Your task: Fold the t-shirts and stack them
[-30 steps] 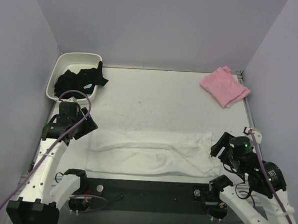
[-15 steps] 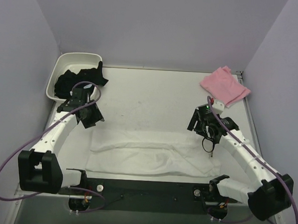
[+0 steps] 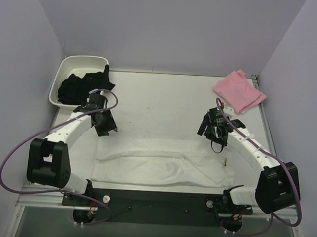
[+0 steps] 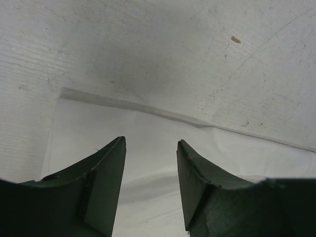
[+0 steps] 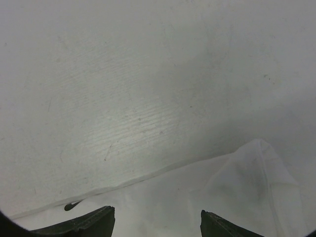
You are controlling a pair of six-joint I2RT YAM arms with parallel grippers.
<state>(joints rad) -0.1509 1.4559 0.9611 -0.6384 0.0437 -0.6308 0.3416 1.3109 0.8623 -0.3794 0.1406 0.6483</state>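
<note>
A white t-shirt (image 3: pixel 161 161) lies folded into a long flat strip across the near part of the table. A pink t-shirt (image 3: pixel 238 91) rests folded at the back right corner. My left gripper (image 3: pixel 106 129) hovers over the strip's far left corner, and in the left wrist view it (image 4: pixel 150 143) is open above the white cloth (image 4: pixel 98 123) with nothing between its fingers. My right gripper (image 3: pixel 213 138) hangs over the strip's far right corner. In the right wrist view it (image 5: pixel 155 213) is also open and empty, just above the white cloth (image 5: pixel 247 187).
A white tub (image 3: pixel 84 59) at the back left holds dark clothing (image 3: pixel 83 87), part of it draped over the rim. Purple walls close in the table on three sides. Bare tabletop (image 3: pixel 159 102) lies between the strip and the back wall.
Both arms have come down lower over the far edge of the white strip. The left jaws have narrowed somewhat.
</note>
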